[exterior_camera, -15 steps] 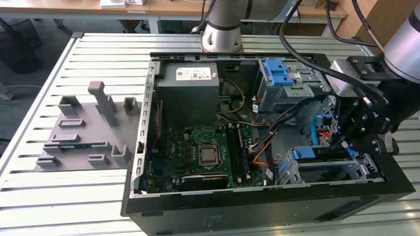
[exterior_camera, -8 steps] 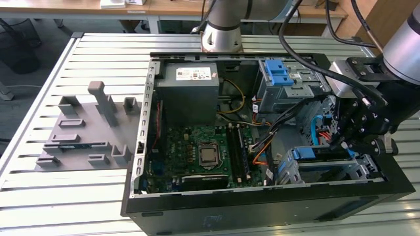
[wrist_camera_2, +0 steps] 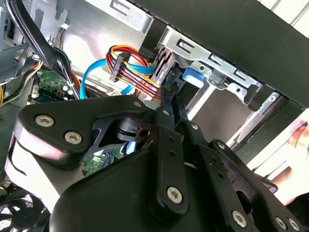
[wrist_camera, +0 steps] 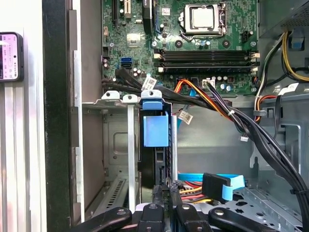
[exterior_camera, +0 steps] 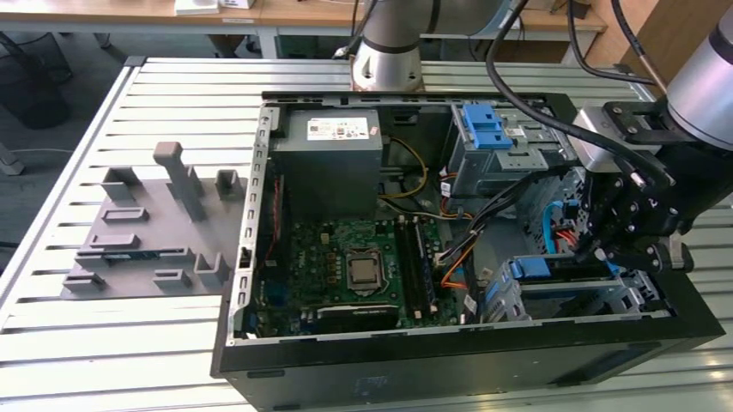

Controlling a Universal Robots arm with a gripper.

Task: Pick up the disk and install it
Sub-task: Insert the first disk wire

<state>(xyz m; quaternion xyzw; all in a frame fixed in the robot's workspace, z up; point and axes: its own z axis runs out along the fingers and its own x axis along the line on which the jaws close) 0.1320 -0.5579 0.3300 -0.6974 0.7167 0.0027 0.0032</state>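
Inside case, lower bay | gripper tilted down | beside disk

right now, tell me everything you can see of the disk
The disk stands on edge in the lower drive bay of the open computer case, near its front corner. Its blue plastic carrier tab faces outward and its dark edge runs down into the silver metal slot. The tool sits right at its end; whether they touch is unclear.
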